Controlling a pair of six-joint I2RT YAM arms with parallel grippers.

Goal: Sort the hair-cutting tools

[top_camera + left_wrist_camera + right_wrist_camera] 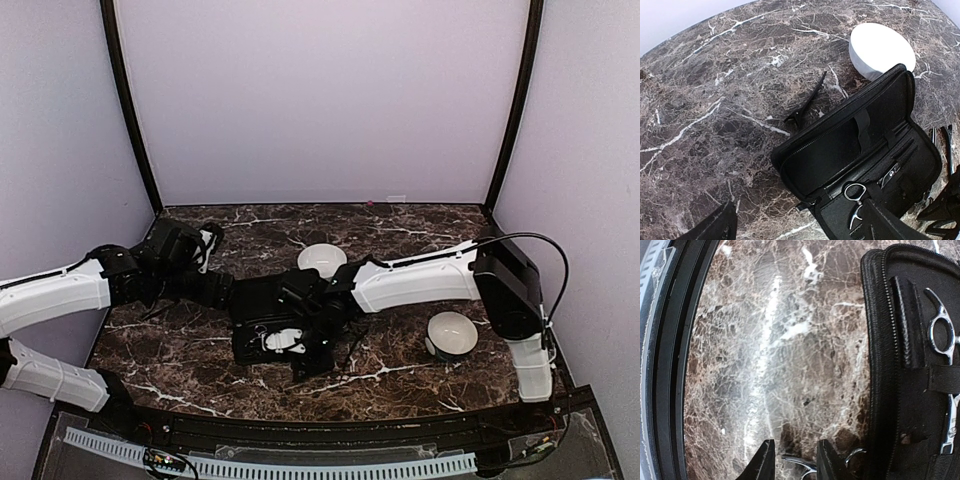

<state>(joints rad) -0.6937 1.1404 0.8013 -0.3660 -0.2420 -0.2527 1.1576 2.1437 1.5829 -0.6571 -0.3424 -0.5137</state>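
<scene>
Right pincer (pixel 796 444) narrow astride scissors (pixel 796 460), grip unclear; left pincer (pixel 797 210) wide above case (pixel 840 145).

Soft, even light on a glossy marble counter (pixel 400 375)

The overhead view is sharp, with faint shadows, though the black case (pixel 255 305) swallows detail. Both wrist views bow at their edges; a pale sheen blurs the stone, the white bowl (pixel 882 50) nearly blows out, and the scissors (pixel 799 461) glint.

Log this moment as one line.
case open, strapped scissors inside | left fingers open | right fingers straddling loose scissors beside case
</scene>
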